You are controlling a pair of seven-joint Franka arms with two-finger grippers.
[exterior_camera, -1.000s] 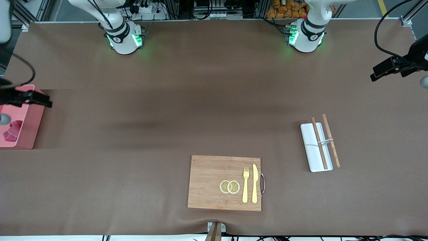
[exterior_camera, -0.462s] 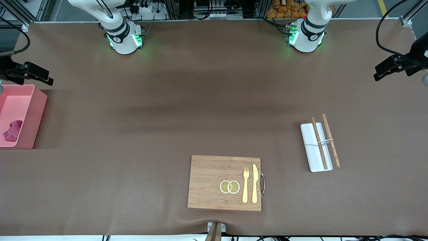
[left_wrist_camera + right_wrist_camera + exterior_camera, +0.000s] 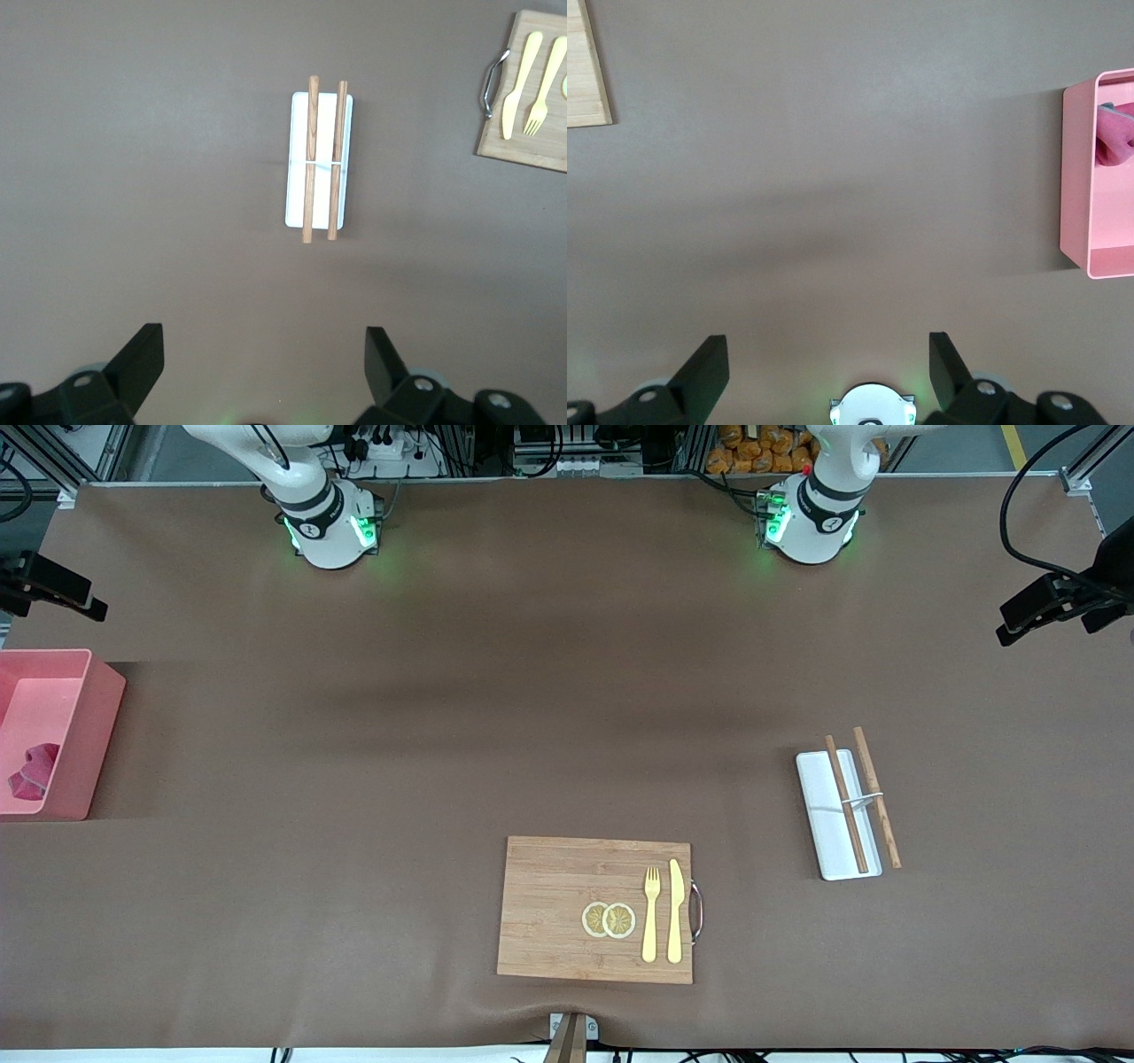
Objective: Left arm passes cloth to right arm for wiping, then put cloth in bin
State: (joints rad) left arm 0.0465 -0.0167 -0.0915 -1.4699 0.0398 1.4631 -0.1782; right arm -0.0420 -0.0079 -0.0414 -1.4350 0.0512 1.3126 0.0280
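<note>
The magenta cloth lies crumpled in the pink bin at the right arm's end of the table. The right wrist view shows that cloth in the bin too. My right gripper hangs open and empty over bare table beside the bin. Its black hand shows at the edge of the front view. My left gripper is open and empty, high over bare table at the left arm's end. Its black hand shows at the front view's edge.
A wooden board carries two lemon slices, a yellow fork and a knife, near the front camera. A white tray with two wooden chopsticks lies toward the left arm's end.
The right arm's hand has risen off the bin and drawn back toward its base. The cloth stays in the bin. The left hand has shifted only slightly.
</note>
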